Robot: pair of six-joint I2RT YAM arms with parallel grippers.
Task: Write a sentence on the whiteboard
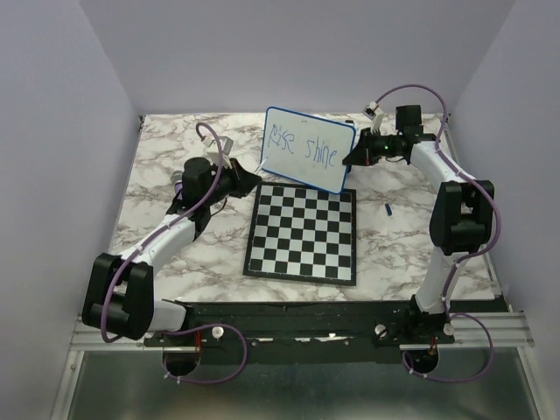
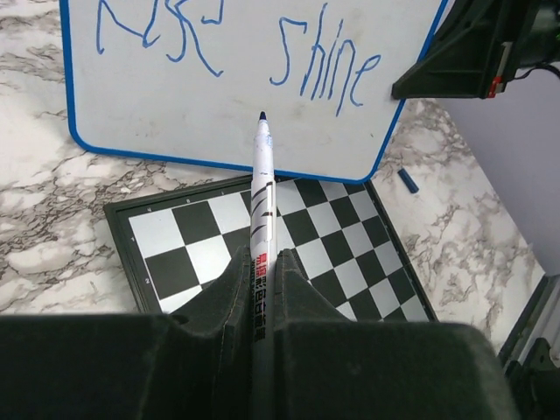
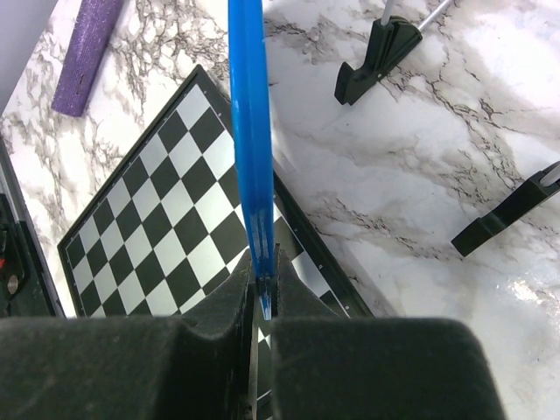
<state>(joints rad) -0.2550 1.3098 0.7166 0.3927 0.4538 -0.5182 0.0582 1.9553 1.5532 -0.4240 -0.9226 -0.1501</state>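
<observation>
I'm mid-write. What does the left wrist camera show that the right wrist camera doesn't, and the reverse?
Left wrist only: the marker clamped in the left gripper, its tip aimed at the whiteboard face below the sentence, and a small blue piece on the table.

Right wrist only: the board's blue rim seen edge-on, pinched in the right gripper, plus two black feet and a purple stick.

Both: the whiteboard, the chessboard and the marble table.
</observation>
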